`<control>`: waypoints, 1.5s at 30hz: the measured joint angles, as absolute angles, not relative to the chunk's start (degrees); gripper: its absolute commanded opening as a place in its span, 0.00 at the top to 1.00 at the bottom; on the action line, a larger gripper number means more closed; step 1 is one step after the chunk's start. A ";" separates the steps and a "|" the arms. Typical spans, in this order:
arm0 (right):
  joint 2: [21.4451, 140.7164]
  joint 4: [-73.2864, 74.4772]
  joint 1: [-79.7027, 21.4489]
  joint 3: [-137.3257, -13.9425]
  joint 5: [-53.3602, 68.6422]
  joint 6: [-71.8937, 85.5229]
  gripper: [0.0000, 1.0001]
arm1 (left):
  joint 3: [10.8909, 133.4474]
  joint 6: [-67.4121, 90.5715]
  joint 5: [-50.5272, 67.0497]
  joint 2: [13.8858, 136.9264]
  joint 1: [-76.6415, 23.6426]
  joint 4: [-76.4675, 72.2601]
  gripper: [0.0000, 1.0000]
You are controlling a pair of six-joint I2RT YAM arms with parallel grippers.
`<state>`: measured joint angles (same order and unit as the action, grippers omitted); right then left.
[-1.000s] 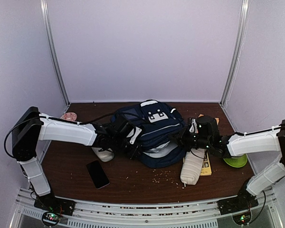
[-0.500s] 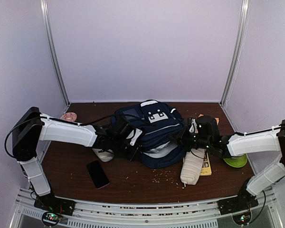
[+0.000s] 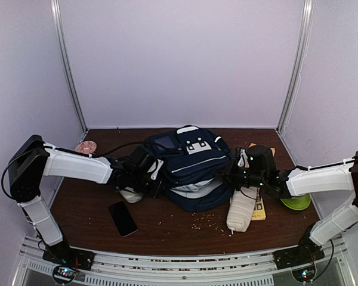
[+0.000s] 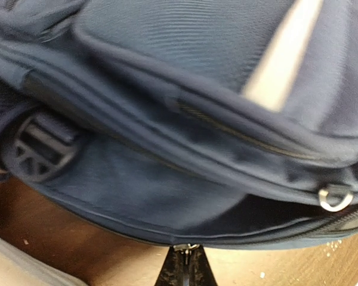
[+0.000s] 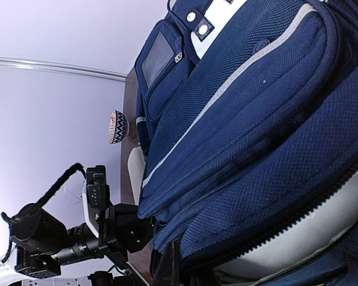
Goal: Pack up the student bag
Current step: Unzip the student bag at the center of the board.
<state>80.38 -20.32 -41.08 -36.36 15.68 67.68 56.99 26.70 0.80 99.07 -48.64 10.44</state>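
The student bag [image 3: 194,162] lay slumped at the middle of the tabletop [image 3: 167,232], with a black phone [image 3: 122,218] near its left front and a beige pouch [image 3: 241,208] just beside its right front. The left end effector [image 3: 150,179] met the bag's left side, fingers pressed together on a small metal zipper pull [image 4: 185,246] at the lower seam. The right end effector [image 3: 230,173] touched the bag's right edge, but I could not tell whether it was spread or pinching.
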 measured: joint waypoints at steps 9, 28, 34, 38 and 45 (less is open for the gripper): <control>80.60 -19.75 -41.21 -36.82 16.16 67.20 1.00 | 53.91 26.70 0.25 92.73 -47.79 11.79 0.26; 81.65 -12.21 -42.15 -41.04 15.49 62.96 1.00 | 70.26 5.04 -3.53 89.27 -58.11 18.06 0.21; 81.65 -12.91 -42.13 -41.39 16.38 64.77 1.00 | 75.40 -0.16 -2.13 95.18 -58.33 18.11 0.21; 81.65 -14.61 -42.13 -41.43 17.39 66.26 1.00 | 79.46 -2.79 -1.02 99.46 -58.83 18.28 0.21; 81.08 -15.35 -42.15 -41.45 18.33 67.70 1.00 | 82.13 -5.10 -1.85 105.25 -59.59 19.68 0.20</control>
